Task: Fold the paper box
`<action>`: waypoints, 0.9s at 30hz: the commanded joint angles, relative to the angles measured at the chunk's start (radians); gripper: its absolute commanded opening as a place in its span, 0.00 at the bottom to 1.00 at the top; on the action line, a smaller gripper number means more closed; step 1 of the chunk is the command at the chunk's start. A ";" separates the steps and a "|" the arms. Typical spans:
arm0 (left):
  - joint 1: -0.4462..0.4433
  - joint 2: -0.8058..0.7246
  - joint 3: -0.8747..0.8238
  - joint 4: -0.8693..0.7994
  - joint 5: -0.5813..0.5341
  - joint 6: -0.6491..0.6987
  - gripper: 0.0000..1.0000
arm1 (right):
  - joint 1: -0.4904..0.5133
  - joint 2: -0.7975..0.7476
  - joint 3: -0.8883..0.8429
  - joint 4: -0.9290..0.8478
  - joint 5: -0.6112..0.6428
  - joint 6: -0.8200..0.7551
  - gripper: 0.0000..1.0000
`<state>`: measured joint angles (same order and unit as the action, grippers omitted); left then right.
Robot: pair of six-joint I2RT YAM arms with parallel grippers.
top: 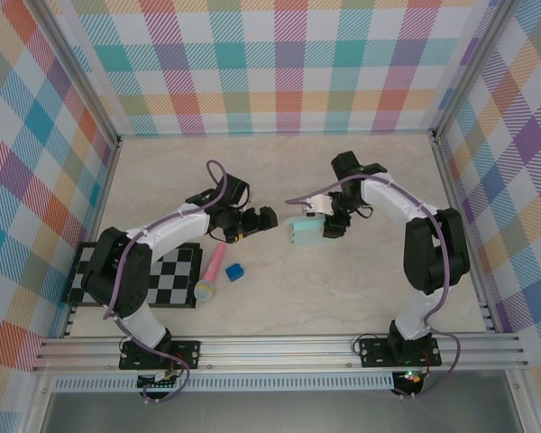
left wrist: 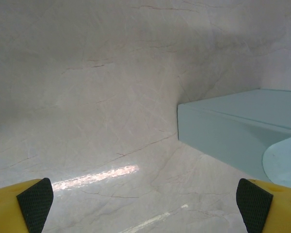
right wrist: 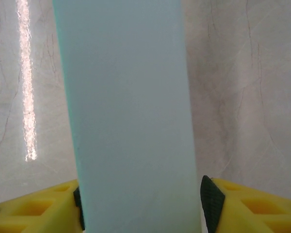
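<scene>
The paper box (top: 304,232) is a small pale mint-blue box on the marble table, between the two arms. My right gripper (top: 329,223) straddles its right end. In the right wrist view the box (right wrist: 128,111) fills the space between the jaws of that gripper (right wrist: 141,204). The left pad lies against the card and the right pad (right wrist: 211,201) stands a sliver off it. My left gripper (top: 269,216) hangs wide open just left of the box. In the left wrist view the box (left wrist: 233,131) lies ahead to the right, and nothing is between the fingers of the gripper (left wrist: 145,204).
A pink microphone (top: 212,273) and a tiny dark blue cube (top: 234,271) lie near the left arm. A black-and-white checkerboard (top: 162,280) sits at the front left. Plaid walls close in the table on three sides.
</scene>
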<state>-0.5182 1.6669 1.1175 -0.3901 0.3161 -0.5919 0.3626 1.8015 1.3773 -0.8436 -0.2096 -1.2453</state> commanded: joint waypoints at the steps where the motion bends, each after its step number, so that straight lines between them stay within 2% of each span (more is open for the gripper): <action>1: 0.022 0.011 0.031 0.008 0.065 -0.023 0.99 | 0.010 0.021 0.054 -0.031 0.004 0.073 0.58; 9: 0.069 0.060 0.071 0.091 0.124 -0.118 0.99 | 0.033 0.026 0.077 -0.023 0.106 0.283 0.55; 12: 0.073 0.108 0.125 0.032 0.076 -0.110 0.97 | 0.033 0.012 0.074 -0.018 0.113 0.348 0.56; 15: 0.072 0.159 0.135 0.065 0.053 -0.096 0.97 | 0.035 0.018 0.115 -0.040 0.092 0.461 0.58; 19: 0.061 0.147 0.003 0.416 0.138 -0.076 0.96 | 0.038 0.036 0.163 -0.076 0.062 0.573 0.61; 22: 0.060 0.114 -0.110 0.644 0.159 0.003 0.99 | 0.038 0.045 0.166 -0.105 0.051 0.562 0.61; 25: 0.058 0.128 -0.131 0.716 0.214 0.075 1.00 | 0.038 0.058 0.164 -0.129 0.050 0.541 0.61; 27: 0.057 0.148 -0.121 0.715 0.222 0.075 1.00 | 0.039 0.056 0.161 -0.134 0.045 0.537 0.60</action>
<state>-0.4614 1.8179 0.9844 0.1627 0.4828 -0.5827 0.3946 1.8381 1.5311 -0.9245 -0.1326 -0.7258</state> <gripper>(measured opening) 0.996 0.604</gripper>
